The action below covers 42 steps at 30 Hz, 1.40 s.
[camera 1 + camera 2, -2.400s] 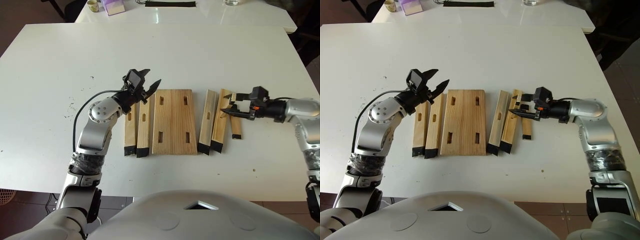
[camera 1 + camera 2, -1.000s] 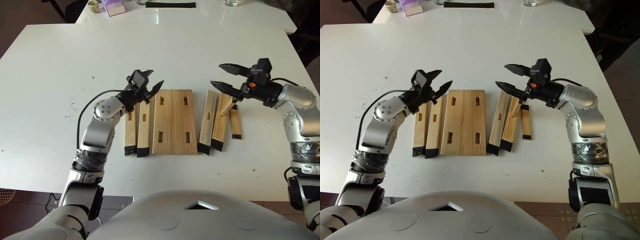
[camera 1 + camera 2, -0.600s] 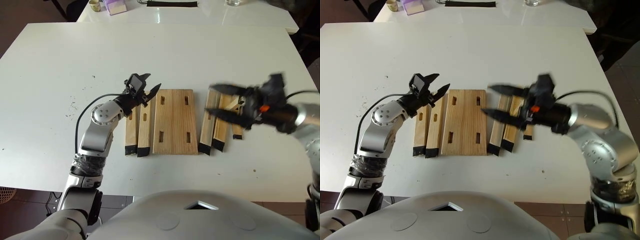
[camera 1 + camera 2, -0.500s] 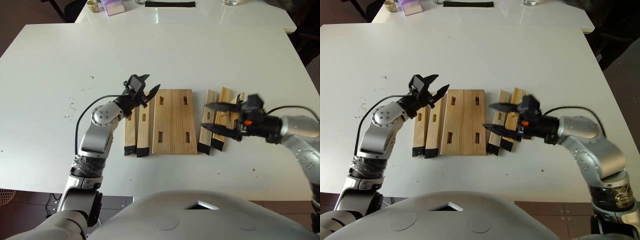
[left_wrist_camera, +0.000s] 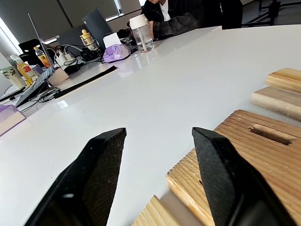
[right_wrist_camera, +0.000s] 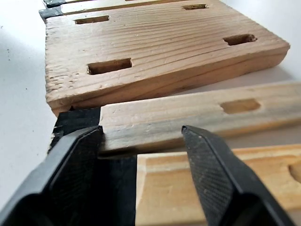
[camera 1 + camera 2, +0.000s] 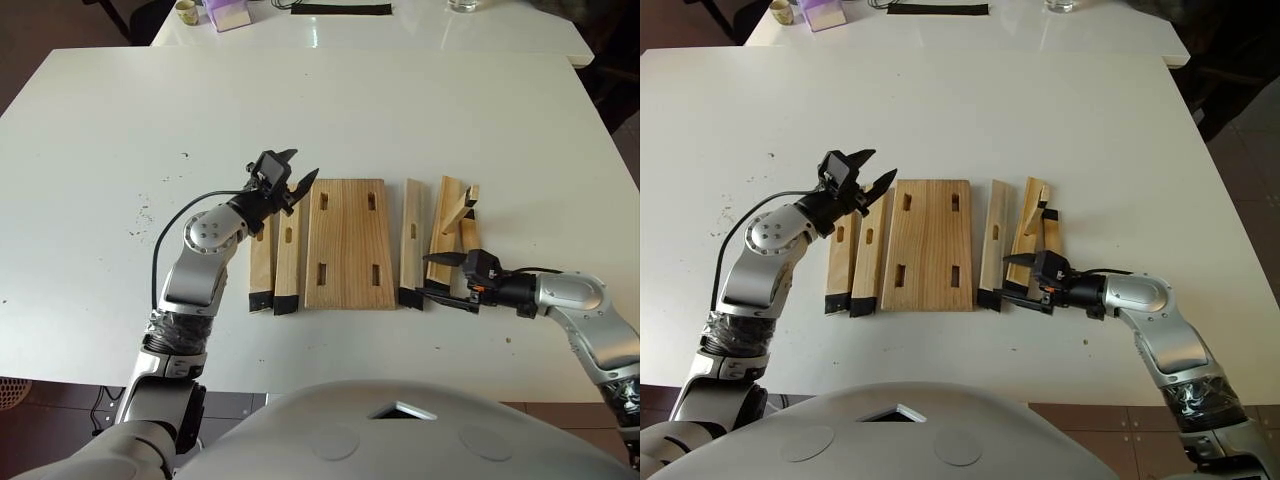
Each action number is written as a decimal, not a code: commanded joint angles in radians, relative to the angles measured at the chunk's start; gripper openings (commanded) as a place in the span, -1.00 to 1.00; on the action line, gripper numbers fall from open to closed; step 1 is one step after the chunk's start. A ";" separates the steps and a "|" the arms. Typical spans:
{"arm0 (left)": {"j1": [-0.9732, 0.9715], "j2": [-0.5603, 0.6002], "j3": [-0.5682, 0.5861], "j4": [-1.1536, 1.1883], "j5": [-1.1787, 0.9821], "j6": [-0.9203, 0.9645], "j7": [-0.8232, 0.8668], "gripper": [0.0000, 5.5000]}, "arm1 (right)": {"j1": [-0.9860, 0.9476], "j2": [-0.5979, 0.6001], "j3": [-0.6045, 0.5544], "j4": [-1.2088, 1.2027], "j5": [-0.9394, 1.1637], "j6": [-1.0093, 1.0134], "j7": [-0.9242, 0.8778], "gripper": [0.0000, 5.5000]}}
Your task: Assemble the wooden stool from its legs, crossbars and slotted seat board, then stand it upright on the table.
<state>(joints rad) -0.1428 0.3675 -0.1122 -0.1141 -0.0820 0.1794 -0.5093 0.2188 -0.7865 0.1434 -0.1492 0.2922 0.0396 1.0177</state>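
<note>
The slotted seat board (image 7: 345,243) lies flat at the table's middle. Two black-tipped legs (image 7: 275,252) lie side by side along its left edge, and two more legs (image 7: 411,240) (image 7: 443,228) lie to its right. Short crossbars (image 7: 468,212) rest against the outer right leg's far end. My left gripper (image 7: 285,180) hovers open over the far ends of the left legs, with the board's corner (image 5: 254,155) ahead of its fingers (image 5: 101,183). My right gripper (image 7: 440,277) stands open, low at the near ends of the right legs, and a leg's black-tipped end (image 6: 188,117) lies just past its fingertips.
The white table (image 7: 120,140) has wide free room on the left and at the back. A second table (image 7: 420,25) behind carries a cup, a purple box and a black strip. Small dark specks dot the table's left side.
My right arm has swung from above the right legs down to their near ends. The inner right leg now lies straighter beside the board. My left gripper has barely moved.
</note>
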 commanded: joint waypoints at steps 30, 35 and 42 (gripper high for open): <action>0.129 -0.016 0.006 -0.065 0.047 -0.008 0.086 -0.05 | 0.262 0.036 -0.227 -0.427 0.087 0.383 -0.337 0.13; 0.125 -0.015 0.004 -0.063 0.060 -0.013 0.085 -0.05 | 0.245 0.108 -0.191 -0.441 0.047 0.425 -0.430 0.05; 0.150 -0.025 -0.005 -0.086 0.065 -0.008 0.098 -0.05 | 0.231 0.216 -0.205 -0.487 0.000 0.469 -0.595 0.00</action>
<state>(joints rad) -0.0049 0.3438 -0.1111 -0.1859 -0.0261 0.1646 -0.4211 0.4597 -0.5945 -0.0502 -0.6232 0.3120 0.4874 0.4638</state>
